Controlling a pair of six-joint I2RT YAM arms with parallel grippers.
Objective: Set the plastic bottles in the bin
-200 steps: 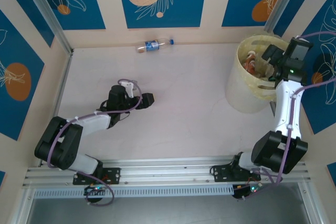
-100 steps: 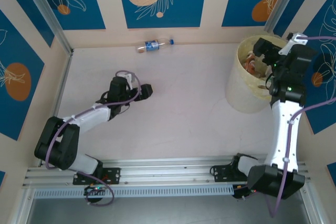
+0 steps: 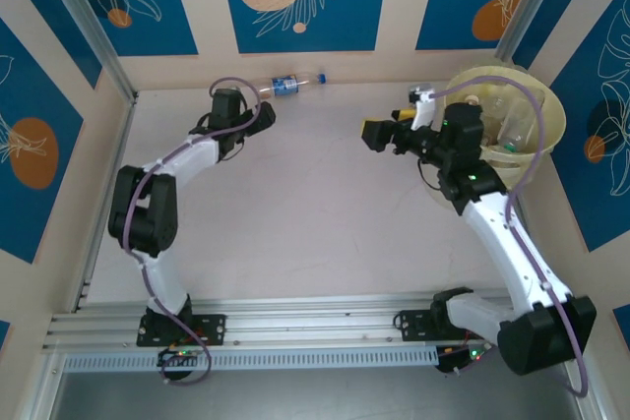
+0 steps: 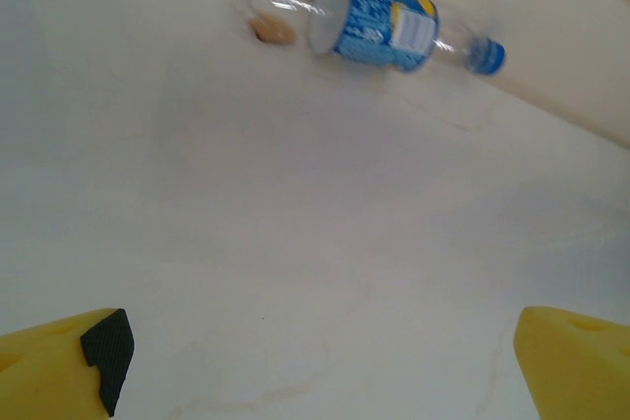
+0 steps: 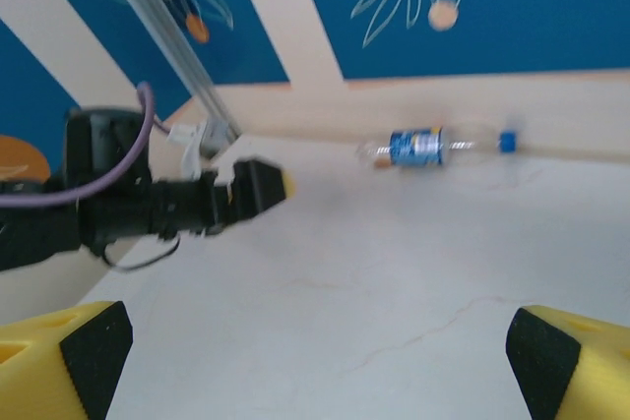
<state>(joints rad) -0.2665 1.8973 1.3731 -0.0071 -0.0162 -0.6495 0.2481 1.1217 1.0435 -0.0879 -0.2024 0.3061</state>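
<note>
One plastic bottle with a blue label lies on its side against the back wall; it also shows in the left wrist view and the right wrist view. My left gripper is open just short of it, with bare table between the yellow fingers. My right gripper hangs open and holds nothing, left of the bin, facing the bottle. The pale-yellow bin at the back right holds several bottles.
Blue patterned walls close the table at the back and sides. The left arm reaches across the right wrist view. A metal rail runs along the near edge by the arm bases.
My left arm has stretched from mid-table toward the bottle at the back wall. My right gripper has swung out of the bin, leftward over the table. Both stayed open.
</note>
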